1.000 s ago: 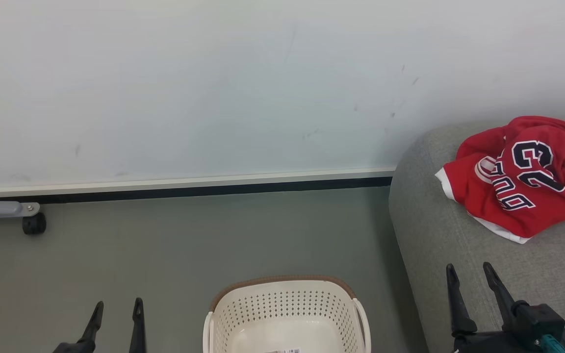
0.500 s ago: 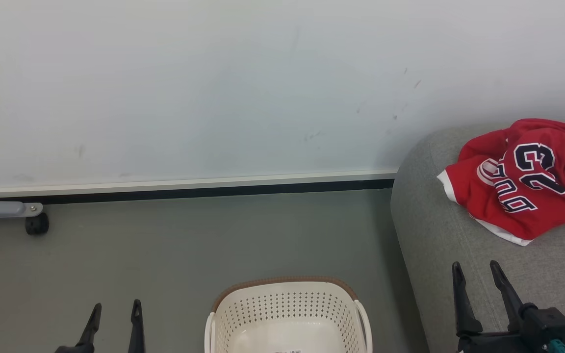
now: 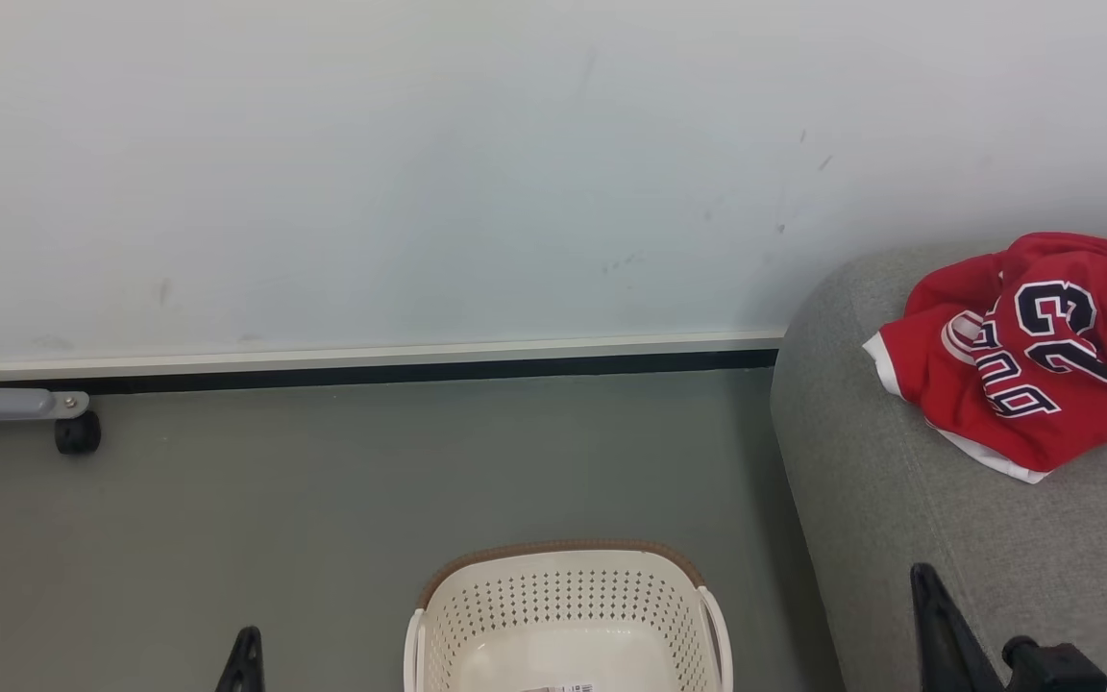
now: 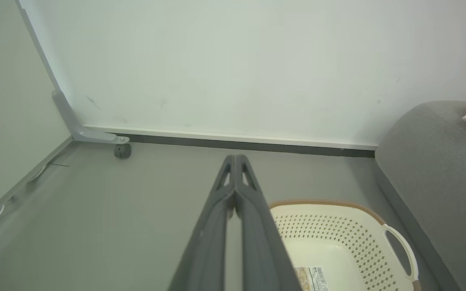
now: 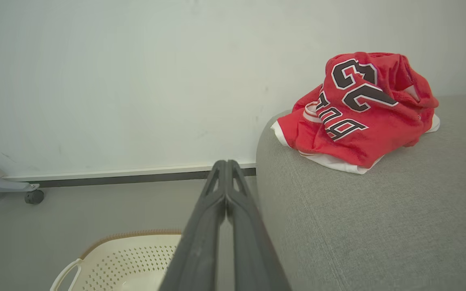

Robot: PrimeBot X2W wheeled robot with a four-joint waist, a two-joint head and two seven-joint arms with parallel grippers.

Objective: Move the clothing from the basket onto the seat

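Scene at a pale wall beside a grey sofa (image 3: 899, 538). The crumpled red jersey (image 3: 1024, 356), its white trim and dark number 23 showing, lies on the sofa's top surface near the rounded end, well apart from the basket (image 3: 563, 562). The basket stands on the grey floor (image 3: 323, 519) just beside the sofa's end, brown rim towards the wall (image 3: 419, 173); its perforated cream walls and pale bottom show, with a barcoded label (image 4: 314, 277) lying flat inside. The left fingers (image 4: 212, 234) are pressed together tip to tip and grip nothing; in the left wrist view they point towards the skirting (image 3: 371, 360), over the floor at the basket's left. The right fingers (image 5: 202, 234) are likewise closed on themselves with nothing between them; in the right wrist view they point at the sofa's near corner, short of the jersey and not touching it. In the head view one dark tip of each pair rises from the bottom edge, left of the basket and over the sofa. A grey frame leg with a black caster (image 3: 78, 432) stands against the wall at far left.
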